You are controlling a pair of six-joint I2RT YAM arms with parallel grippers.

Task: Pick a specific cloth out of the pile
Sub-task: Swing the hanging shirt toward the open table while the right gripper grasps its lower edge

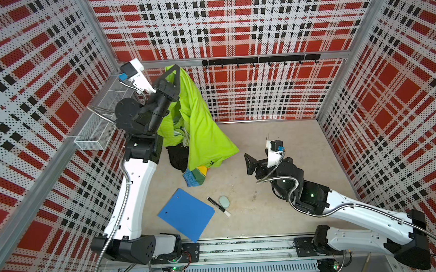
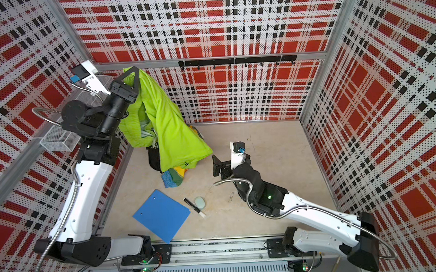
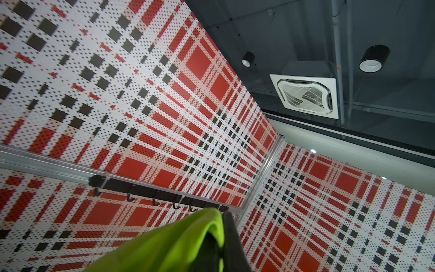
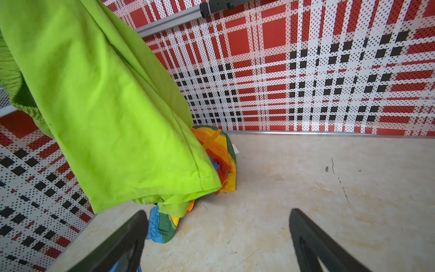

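The cloth (image 1: 201, 122), smooth lime-green fabric, drapes its hemmed lower edge over the crumpled pile (image 1: 196, 176). Beside the pile, the right gripper (image 4: 217, 213) holds its fingers spread, empty. Above the pile, the left gripper (image 1: 175, 69) pinches the cloth's top between closed fingers.

Beige tabletop (image 1: 275, 139), fabric pile (image 1: 196, 176) far left, blue folder (image 1: 186, 213) near left, marker (image 1: 218, 206) and pale green oval (image 1: 224, 201) just right of it

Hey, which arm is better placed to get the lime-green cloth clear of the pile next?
Left. The left hand is shut on the lime-green cloth and held high, with the cloth's lower end draped over the pile. The right hand is open, low beside the pile, holding nothing.
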